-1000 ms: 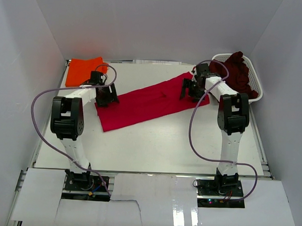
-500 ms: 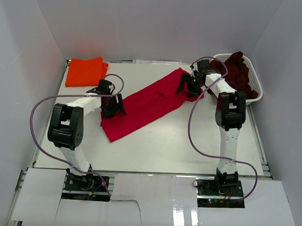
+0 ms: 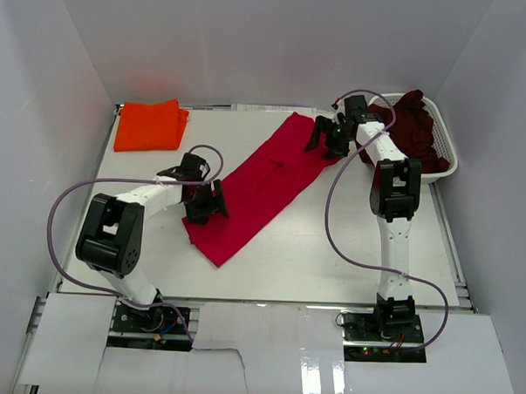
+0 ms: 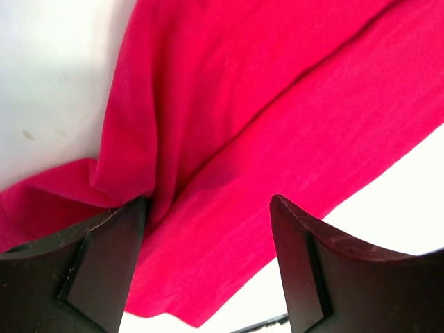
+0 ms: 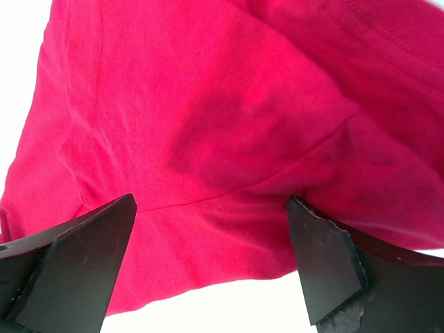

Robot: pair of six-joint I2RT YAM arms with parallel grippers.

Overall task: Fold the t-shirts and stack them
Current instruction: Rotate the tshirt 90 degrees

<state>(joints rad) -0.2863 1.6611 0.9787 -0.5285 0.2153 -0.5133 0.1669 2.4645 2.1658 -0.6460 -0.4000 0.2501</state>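
The left gripper (image 4: 207,208) has its jaws spread wide over the crimson red t-shirt (image 3: 262,184), which runs between and beyond both fingers and bunches against one finger (image 4: 104,263). The right gripper (image 5: 208,205) is equally spread over the shirt's far end. The orange t-shirt (image 3: 148,125) lies well apart from the left jaws. The maroon t-shirt (image 3: 416,125) fills the white basket (image 3: 448,153) just beside the right jaws.

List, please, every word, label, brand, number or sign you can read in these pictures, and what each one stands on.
None: no view shows any readable text.
The red t-shirt, the orange t-shirt and the maroon t-shirt in the white basket all show plain cloth, with no print or legible label.
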